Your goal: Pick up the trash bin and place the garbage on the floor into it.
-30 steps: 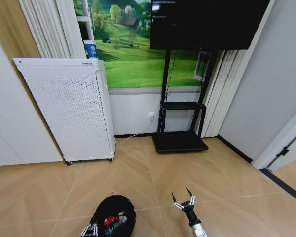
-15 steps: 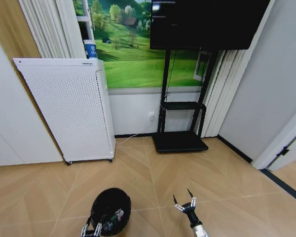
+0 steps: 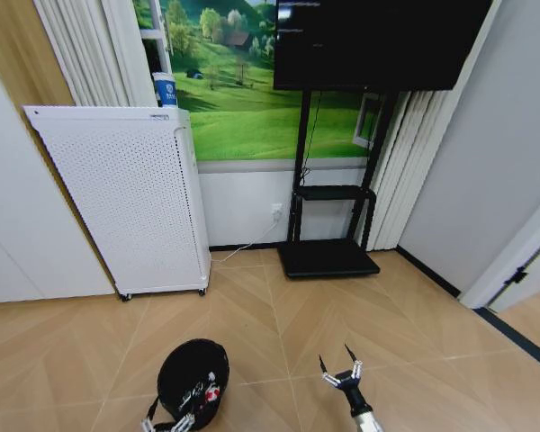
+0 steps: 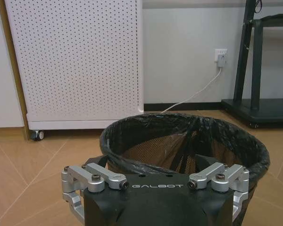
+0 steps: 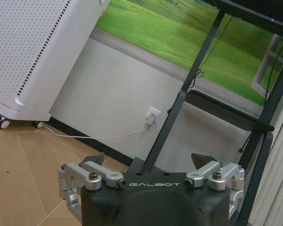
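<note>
The trash bin (image 3: 191, 373), small, black and round with a black liner, is low in the head view on the wooden floor. A red-and-white piece of garbage (image 3: 211, 394) shows inside its mouth. My left gripper (image 3: 173, 423) is right behind the bin on my side. In the left wrist view the bin (image 4: 188, 136) rises just past the left gripper (image 4: 151, 162), whose fingers stand wide apart; I cannot tell if they touch it. My right gripper (image 3: 342, 371) hangs open and holds nothing to the bin's right, and is also seen from its wrist (image 5: 149, 160).
A white perforated appliance (image 3: 130, 198) on casters stands against the left wall with a blue-and-white cup (image 3: 165, 88) on top. The black TV-stand base (image 3: 328, 258) sits at the back wall. A white cable runs to a wall socket (image 4: 220, 57). Bare floor lies between.
In the head view the bin has shifted a little left and away, and less of its inside shows. The right gripper has sunk slightly.
</note>
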Tool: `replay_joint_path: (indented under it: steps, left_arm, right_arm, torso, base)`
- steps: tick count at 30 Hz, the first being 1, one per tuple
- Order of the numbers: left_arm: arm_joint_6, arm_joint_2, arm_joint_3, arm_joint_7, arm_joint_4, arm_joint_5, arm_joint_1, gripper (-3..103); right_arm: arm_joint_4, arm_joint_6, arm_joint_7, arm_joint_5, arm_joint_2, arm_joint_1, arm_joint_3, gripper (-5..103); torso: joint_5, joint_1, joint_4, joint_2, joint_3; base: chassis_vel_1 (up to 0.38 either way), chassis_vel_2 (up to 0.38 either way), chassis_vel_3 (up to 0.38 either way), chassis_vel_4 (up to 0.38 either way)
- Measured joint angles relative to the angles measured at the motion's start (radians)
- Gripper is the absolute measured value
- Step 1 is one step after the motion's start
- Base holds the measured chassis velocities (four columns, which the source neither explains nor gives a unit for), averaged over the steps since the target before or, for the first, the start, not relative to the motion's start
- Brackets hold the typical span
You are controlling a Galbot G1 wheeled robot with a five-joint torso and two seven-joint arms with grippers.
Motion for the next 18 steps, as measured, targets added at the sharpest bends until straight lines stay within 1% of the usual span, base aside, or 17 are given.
replay_joint_path:
  steps: [8, 14, 15, 16, 18]
  left_arm:
    - [0.001, 0.004, -0.02, 0.003, -0.02, 0.017, 0.022, 100]
    - [0.013, 0.022, -0.047, 0.014, -0.066, 0.041, 0.056, 100]
    - [0.015, 0.03, -0.055, 0.014, -0.081, 0.044, 0.069, 100]
    - [0.015, 0.03, -0.055, 0.014, -0.081, 0.044, 0.069, 100]
    - [0.024, 0.049, -0.079, 0.014, -0.118, 0.03, 0.088, 100]
  right_arm:
    - [0.032, 0.0, 0.013, 0.006, -0.006, -0.015, 0.008, 100]
    - [0.08, 0.0, 0.016, 0.02, -0.053, -0.042, 0.035, 100]
    - [0.094, 0.0, 0.006, 0.044, -0.068, -0.049, 0.043, 100]
    - [0.094, 0.0, 0.006, 0.044, -0.068, -0.049, 0.043, 100]
    - [0.132, 0.0, -0.025, 0.117, -0.102, -0.06, 0.047, 100]
  torso:
    - [0.0, 0.0, 0.0, 0.0, 0.0]
    - [-0.0001, 0.0, -0.0001, 0.0, 0.0]
    - [0.0001, 0.0, 0.0, 0.0, 0.0]
    - [0.0001, 0.0, 0.0, 0.0, 0.0]
    - [-0.0001, 0.0, 0.0, 0.0, 0.0]
  base:
    - [0.0, 0.0, 0.0, 0.0]
    - [0.0, 0.0, 0.0, 0.0]
    - [0.0, 0.0, 0.0, 0.0]
    - [0.0, 0.0, 0.0, 0.0]
    - [0.0, 0.0, 0.0, 0.0]
